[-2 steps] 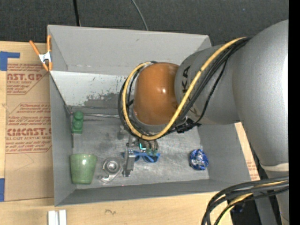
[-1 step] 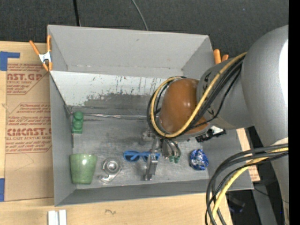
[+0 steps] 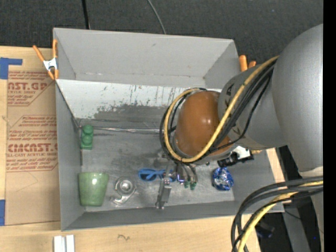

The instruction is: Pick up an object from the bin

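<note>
Hanging over the scuffed bin floor (image 3: 122, 152) is the tool (image 3: 163, 194).

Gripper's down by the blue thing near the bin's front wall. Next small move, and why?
Probably a short nudge to the view's left, over the blue piece, before grasping: the gripper sits just beside it near the front wall, not centred on it. The silver metal piece and blue-and-white wad lie farther off.
</note>
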Controlling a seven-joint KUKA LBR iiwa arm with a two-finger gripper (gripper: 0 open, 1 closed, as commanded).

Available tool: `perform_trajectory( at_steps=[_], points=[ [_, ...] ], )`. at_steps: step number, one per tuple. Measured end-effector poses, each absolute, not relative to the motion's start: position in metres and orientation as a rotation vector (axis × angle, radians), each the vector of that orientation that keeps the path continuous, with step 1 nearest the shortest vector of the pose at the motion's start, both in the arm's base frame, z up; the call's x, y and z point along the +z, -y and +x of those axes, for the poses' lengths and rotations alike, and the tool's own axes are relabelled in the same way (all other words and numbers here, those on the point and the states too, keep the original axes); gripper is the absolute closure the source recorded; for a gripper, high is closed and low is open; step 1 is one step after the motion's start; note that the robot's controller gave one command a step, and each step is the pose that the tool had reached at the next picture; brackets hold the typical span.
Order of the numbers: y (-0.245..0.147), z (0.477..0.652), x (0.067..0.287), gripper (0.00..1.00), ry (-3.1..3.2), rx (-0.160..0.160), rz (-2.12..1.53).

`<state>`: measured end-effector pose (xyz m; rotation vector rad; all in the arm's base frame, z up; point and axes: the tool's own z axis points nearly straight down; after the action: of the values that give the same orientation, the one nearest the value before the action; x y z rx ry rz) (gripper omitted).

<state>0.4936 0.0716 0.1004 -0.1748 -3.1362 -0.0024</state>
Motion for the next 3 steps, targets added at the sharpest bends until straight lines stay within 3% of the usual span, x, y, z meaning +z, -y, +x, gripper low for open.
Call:
perform_trajectory(
  at_steps=[1, 2, 3],
  points=[
    [-0.048, 0.541, 0.105, 0.00, 3.135, 0.001, 0.259],
    [-0.055, 0.519, 0.071, 0.00, 3.144, -0.005, 0.222],
    [-0.074, 0.499, 0.072, 0.00, 3.152, -0.001, 0.142]
  ],
)
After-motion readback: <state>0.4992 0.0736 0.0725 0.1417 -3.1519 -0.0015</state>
